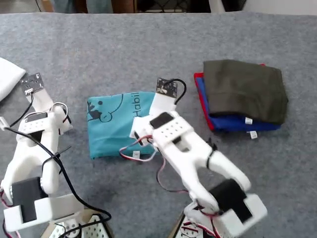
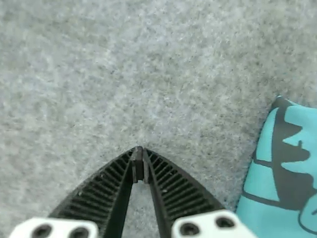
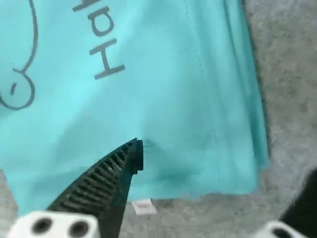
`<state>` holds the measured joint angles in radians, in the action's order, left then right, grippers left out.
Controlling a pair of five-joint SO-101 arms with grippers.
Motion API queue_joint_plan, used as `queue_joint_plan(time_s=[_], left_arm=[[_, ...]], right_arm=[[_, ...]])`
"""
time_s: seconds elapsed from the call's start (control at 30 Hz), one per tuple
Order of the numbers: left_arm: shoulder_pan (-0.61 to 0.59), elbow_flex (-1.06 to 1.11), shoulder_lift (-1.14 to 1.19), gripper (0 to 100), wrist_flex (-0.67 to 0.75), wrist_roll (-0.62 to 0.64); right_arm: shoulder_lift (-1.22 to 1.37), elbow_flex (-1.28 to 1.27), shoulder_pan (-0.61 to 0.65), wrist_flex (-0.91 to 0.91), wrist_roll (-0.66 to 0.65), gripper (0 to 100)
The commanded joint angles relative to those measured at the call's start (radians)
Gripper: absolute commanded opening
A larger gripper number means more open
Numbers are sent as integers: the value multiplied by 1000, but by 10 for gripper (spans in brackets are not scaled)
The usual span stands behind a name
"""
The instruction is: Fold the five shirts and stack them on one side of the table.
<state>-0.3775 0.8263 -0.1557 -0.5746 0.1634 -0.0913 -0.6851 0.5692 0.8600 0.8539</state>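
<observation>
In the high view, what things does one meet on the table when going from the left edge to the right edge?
White cloth at the edge → left arm → teal shirt → stack of folded shirts, with an olive one on top.

Under your arms lies a grey table cover (image 1: 148, 44) of rough, felt-like matt cloth. Your folded teal shirt (image 3: 163, 99) is smooth, soft cloth with flat dark print, and the olive-green shirt (image 1: 245, 89) looks equally matt. The left gripper (image 2: 138, 163) is ribbed matt black plastic, with smooth white plastic behind it.
</observation>
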Motion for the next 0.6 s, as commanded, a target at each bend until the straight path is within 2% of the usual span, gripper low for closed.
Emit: queue_joint_plan(time_s=[0.0,0.23,0.33,0.5,0.57], left_arm=[[-12,-54,0,29,8,6],[-13,-54,-5,29,8,6],[-15,-59,-6,29,-15,5],[-15,-88,2,29,-61,3],[-15,-88,2,29,-61,-26]], right_arm=[[97,111,12,-11,37,514],[263,189,9,-11,44,405],[277,193,11,-11,11,311],[275,191,6,-9,-63,93],[275,193,6,-9,-94,82]])
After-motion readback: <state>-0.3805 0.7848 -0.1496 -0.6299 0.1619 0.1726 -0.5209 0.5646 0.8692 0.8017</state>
